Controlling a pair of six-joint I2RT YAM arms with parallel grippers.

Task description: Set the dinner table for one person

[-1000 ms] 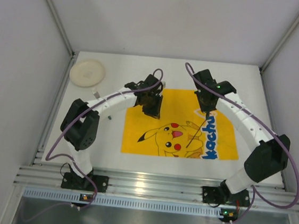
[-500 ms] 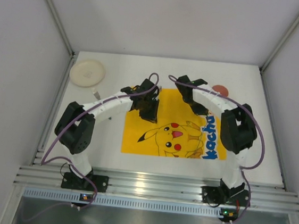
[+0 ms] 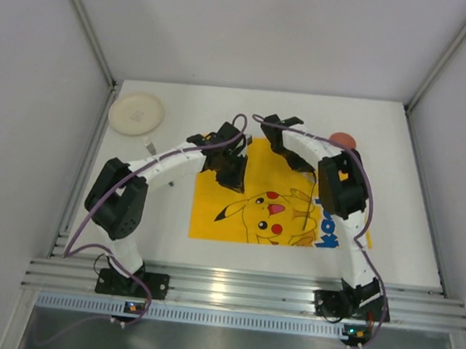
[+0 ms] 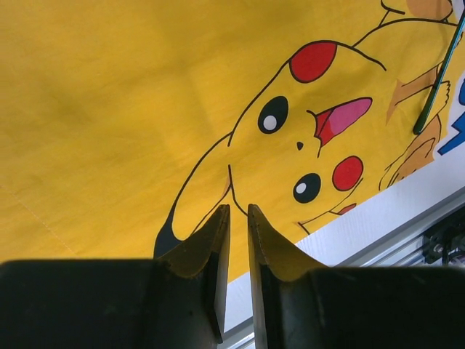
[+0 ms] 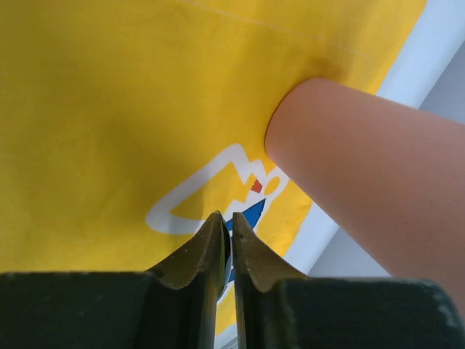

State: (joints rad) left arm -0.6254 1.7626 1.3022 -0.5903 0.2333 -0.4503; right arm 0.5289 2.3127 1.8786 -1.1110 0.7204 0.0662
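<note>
One change is registering: the right end effector (image 5: pixel 231 218) is coming down, nearly closed and just starting to open, beside the salmon cylindrical cup (image 5: pixel 363 182). It is setting the thin green utensil (image 4: pixel 438 80) down on the yellow cartoon-printed cloth mat (image 4: pixel 109 109), which sits at the centre of the large white table (image 3: pixel 170 218). The left end effector (image 4: pixel 238 211) is hovering slightly parted, gripping nothing. Utensil placement is looking nearly complete.

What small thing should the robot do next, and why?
Probably open the right gripper: its jaws are just opening, with the utensil between them, and the salmon cup sits just beside it at the edge of the yellow mat, too wide for closed jaws to take.
</note>
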